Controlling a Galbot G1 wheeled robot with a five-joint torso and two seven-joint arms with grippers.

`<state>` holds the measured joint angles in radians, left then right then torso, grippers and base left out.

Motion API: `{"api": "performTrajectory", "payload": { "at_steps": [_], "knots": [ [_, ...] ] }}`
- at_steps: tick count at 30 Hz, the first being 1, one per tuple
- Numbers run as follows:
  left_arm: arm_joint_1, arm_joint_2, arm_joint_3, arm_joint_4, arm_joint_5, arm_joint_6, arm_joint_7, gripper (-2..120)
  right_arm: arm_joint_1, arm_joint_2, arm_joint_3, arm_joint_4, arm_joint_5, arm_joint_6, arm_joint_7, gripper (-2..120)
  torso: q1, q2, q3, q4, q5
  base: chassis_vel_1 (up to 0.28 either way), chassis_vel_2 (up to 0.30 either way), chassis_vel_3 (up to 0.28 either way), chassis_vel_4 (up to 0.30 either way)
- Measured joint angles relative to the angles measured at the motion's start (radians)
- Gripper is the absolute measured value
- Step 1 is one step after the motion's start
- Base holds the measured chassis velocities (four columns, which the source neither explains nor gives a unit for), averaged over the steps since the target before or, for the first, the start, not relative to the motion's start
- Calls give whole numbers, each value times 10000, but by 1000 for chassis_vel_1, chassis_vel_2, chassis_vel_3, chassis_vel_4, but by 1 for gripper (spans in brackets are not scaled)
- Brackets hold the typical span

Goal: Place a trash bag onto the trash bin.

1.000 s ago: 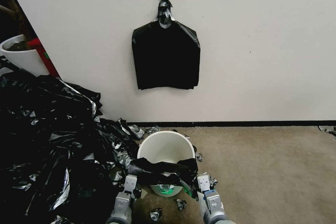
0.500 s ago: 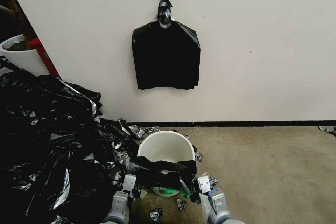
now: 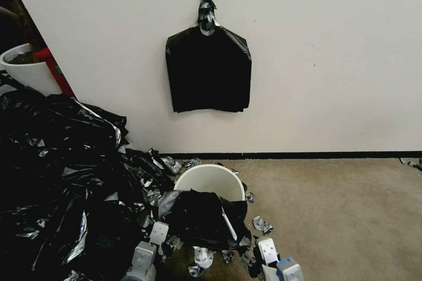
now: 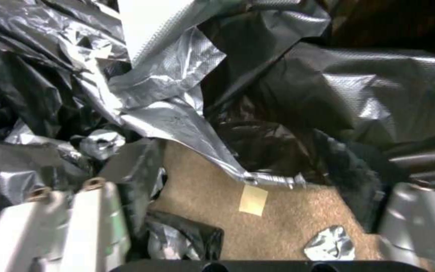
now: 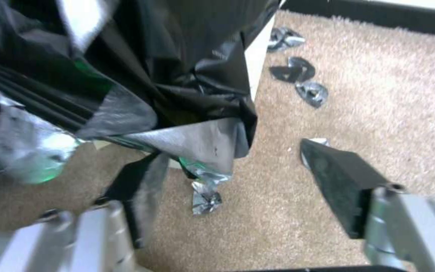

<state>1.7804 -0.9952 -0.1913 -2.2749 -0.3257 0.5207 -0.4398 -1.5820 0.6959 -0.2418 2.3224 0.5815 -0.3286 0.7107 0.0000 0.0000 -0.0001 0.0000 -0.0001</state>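
Tan carpet meets white wall; black sheeting alongside.

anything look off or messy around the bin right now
Yes. The trash bag is draped over only the near side of the trash bin, leaving the far rim bare. Torn black scraps litter the carpet, and a heap of plastic sheeting crowds the bin's left.

Black sheeting heap, hanging bag bundle

Even room light, blurred wrist views
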Motion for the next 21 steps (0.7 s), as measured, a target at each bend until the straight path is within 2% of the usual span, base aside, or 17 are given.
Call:
{"api": "performTrajectory", "payload": {
  "at_steps": [2, 4, 6, 10, 15, 17, 18, 21],
  "knots": [
    [184, 80, -41, -195, -14, 54, -83, 87, -206, -109, 89, 194, -221, 103, -18, 84, 0, -1, 0, 0, 1, 0, 0, 0, 0],
    [255, 107, -56, -266, -23, 63, -114, 91, -262, -134, 118, 247, -285, 142, -29, 88, 0, 0, 0, 0, 1, 0, 0, 0, 0],
    [480, 178, -133, -481, -88, 64, -229, 99, -474, -230, 304, 471, -573, 422, -168, 97, 0, 0, 0, 0, 2, 0, 0, 0, 0],
    [724, 120, -209, -1104, -499, -43, -680, 100, -770, -277, 912, 1510, -893, 938, -636, 100, 0, 0, 0, 0, 1, 0, 0, 0, 0],
    [576, -208, -226, -1753, -578, -270, -735, 100, 241, 254, 2276, 1848, -24, 933, -1589, 100, 0, 0, 0, -1, 3, 0, 0, 0, 0],
    [391, -348, -325, -1863, -494, -773, -468, 100, 1361, 660, 2675, 1373, 1064, 392, -1922, 100, 0, 0, 0, 0, -1, 0, 0, 0, 0],
    [391, -348, -325, -1863, -494, -773, -468, 100, 1361, 660, 2675, 1373, 1064, 392, -1922, 100, 0, 0, 0, 0, -1, 0, 0, 0, 0],
    [-11, -570, -626, -1814, -329, -1717, 198, 100, 3521, 1272, 2535, -434, 2048, -606, -2793, 100, 0, 0, 3, -1, 1, 0, 0, 0, 0]
  ]
}}
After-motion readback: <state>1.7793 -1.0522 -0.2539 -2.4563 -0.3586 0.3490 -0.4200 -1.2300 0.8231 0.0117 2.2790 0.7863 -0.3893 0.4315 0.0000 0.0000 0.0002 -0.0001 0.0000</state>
